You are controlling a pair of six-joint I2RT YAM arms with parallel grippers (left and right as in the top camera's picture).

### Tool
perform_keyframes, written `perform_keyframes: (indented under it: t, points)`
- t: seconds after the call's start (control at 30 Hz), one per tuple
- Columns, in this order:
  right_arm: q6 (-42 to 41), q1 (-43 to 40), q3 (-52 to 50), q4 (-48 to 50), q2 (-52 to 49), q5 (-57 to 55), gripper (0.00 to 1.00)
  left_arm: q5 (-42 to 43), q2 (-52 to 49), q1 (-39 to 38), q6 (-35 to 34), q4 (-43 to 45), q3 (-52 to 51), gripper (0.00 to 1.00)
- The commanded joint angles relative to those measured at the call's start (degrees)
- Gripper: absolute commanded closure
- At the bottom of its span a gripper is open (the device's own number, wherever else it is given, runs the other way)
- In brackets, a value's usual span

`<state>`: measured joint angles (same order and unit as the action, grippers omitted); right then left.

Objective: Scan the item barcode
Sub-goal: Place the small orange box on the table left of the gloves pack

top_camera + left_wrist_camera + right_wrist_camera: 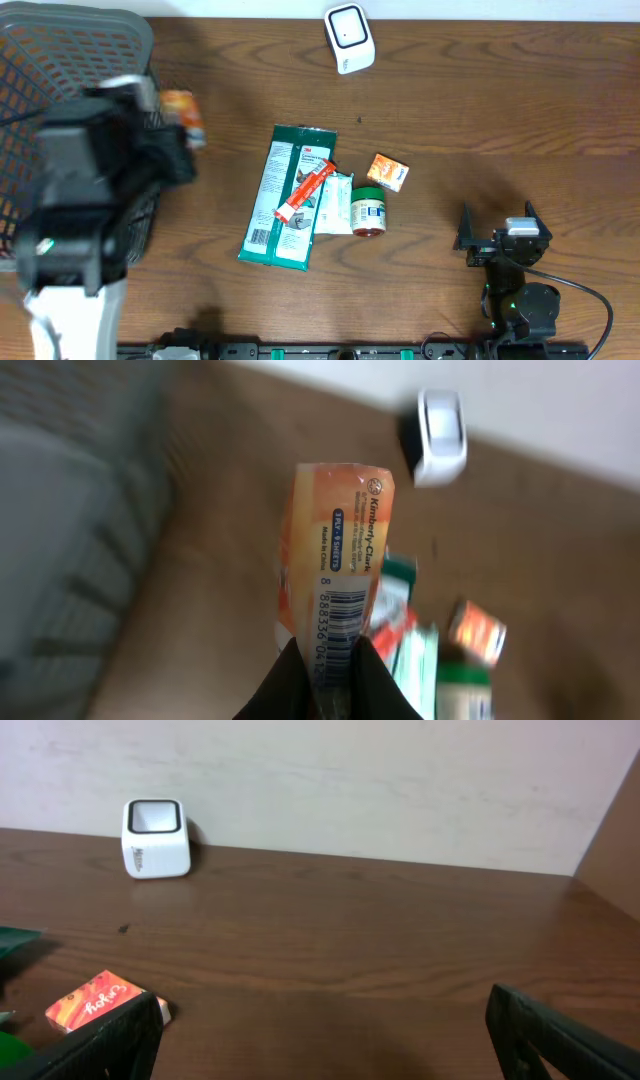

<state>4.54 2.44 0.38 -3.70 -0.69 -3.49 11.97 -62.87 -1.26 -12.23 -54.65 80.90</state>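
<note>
Since the orange pack point(338, 540) looks like a soft wrapped packet of tissues, I judge it to be light and easy to squeeze, with a smooth film that may slip, so a hold on its end is better than one on the printed face. The left pincer point(324, 665) is closed narrow on this lower end. The pack stands up from it in the air, above the counter point(480, 100), just beside the basket point(60, 40) and well apart from the scanner point(349, 37). The right pincer point(325, 1030) stands wide and holds nothing, low at the near right side. Only the left wrist view shows the barcode point(340, 622): it runs along the pack close to the fingers, and its lowest part is hidden between them. The overhead view gives just a blurred orange spot for the pack, but it shows the layout, with the green packet point(290, 195) lying between the two arms. The right wrist view does not show the pack; it shows the scanner near the wall, its framed window on the upper side.
</note>
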Motion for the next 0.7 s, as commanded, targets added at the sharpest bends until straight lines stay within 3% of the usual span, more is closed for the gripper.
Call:
perform_keyframes:
  t: [0.0,0.23,0.67]
  points:
    - [-0.85,-0.20,-0.07,-0.17,0.31,-0.55,0.01,-5.01,-3.72,-6.10,-0.59,-0.37,-3.56,0.92]
    - [-0.85,-0.20,-0.07,-0.17,0.31,-0.55,0.01,-5.44,-17.27,-12.17,-0.55,-0.37,-6.69,0.92]
    - [-0.85,-0.20,-0.07,-0.17,0.31,-0.55,0.01,-5.64,-39.82,-12.44,-0.39,2.84,-6.69,0.92]
